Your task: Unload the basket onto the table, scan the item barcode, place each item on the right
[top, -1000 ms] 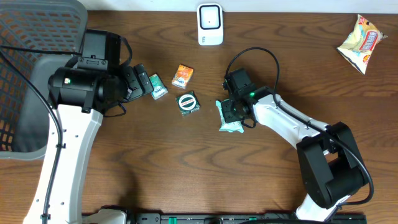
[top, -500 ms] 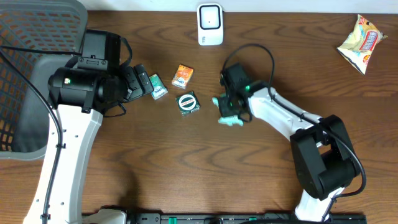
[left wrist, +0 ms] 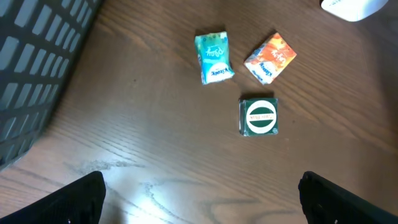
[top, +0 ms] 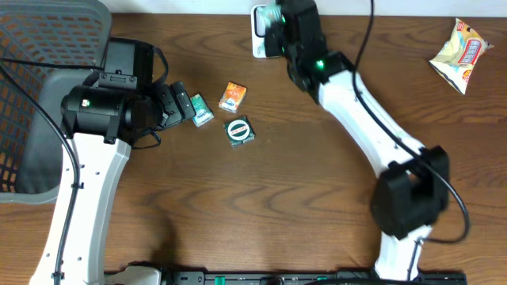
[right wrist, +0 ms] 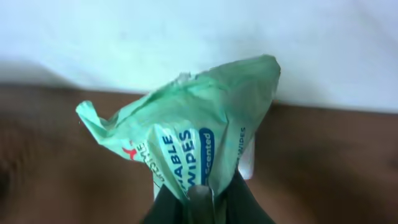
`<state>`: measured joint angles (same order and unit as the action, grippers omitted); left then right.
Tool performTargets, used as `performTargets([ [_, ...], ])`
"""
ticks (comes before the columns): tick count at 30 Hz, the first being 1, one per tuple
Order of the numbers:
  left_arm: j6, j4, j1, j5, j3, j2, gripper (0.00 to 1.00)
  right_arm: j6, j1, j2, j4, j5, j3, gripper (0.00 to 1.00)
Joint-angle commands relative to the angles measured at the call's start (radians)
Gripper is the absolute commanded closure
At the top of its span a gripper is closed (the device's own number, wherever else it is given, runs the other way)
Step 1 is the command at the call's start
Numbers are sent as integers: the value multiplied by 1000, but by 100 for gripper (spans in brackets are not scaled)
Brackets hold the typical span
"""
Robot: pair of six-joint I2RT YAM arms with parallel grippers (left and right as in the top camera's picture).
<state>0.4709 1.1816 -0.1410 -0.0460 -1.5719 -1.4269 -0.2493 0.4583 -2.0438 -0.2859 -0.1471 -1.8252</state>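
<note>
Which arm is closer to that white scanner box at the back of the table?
Right. The right gripper, shut on the green wipes packet, is directly at the white scanner; the left gripper hangs open farther off, beside the teal packet.

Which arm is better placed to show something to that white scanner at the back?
The right. Its pincer is shut on the green wipes packet, held up right by the white scanner. The left pincer is open and empty, far off beside the teal packet.
</note>
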Motion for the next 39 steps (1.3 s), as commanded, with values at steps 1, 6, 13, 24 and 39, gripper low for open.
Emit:
performTargets([
  [1, -6, 4, 2, 10, -10, 5, 2, 43, -10, -185, -78, -23, -245, 99],
  [6, -6, 4, 2, 10, -10, 5, 2, 145, -23, -433, -61, -73, -520, 99],
  [13, -6, 4, 2, 10, -10, 5, 2, 161, -29, -528, 32, -143, -544, 99],
  [24, -6, 4, 2, 10, -10, 5, 2, 161, -58, -518, 20, -143, -544, 99],
  [39, -6, 4, 2, 10, -10, 5, 2, 161, -291, -380, -438, -412, -544, 99],
])
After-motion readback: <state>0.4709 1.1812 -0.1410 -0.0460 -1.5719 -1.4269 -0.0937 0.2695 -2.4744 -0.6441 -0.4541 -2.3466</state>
